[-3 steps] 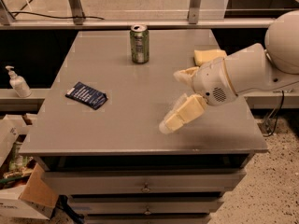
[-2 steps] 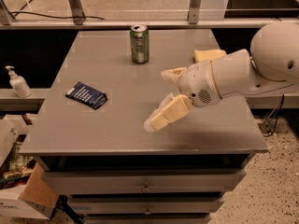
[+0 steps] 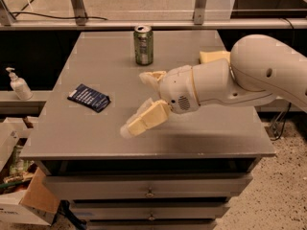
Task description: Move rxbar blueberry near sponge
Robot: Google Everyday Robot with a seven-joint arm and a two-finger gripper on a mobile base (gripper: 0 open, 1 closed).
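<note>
The rxbar blueberry (image 3: 89, 97) is a flat dark navy wrapper lying on the left part of the grey table (image 3: 225, 133). The pale yellow sponge (image 3: 213, 56) lies at the table's far right, partly hidden behind my white arm (image 3: 249, 78). My gripper (image 3: 134, 103) hovers over the table's middle, to the right of the bar and apart from it. Its cream fingers (image 3: 144, 120) are spread open and hold nothing.
A green drink can (image 3: 143, 44) stands upright at the back middle of the table. A hand-sanitizer bottle (image 3: 18, 84) sits on a ledge to the left. Cardboard boxes (image 3: 21, 200) lie on the floor at lower left. Drawers (image 3: 148, 193) are under the tabletop.
My arm and gripper have moved left across the table, away from the sponge and closer to the bar. The bar, sponge and can have not moved.
</note>
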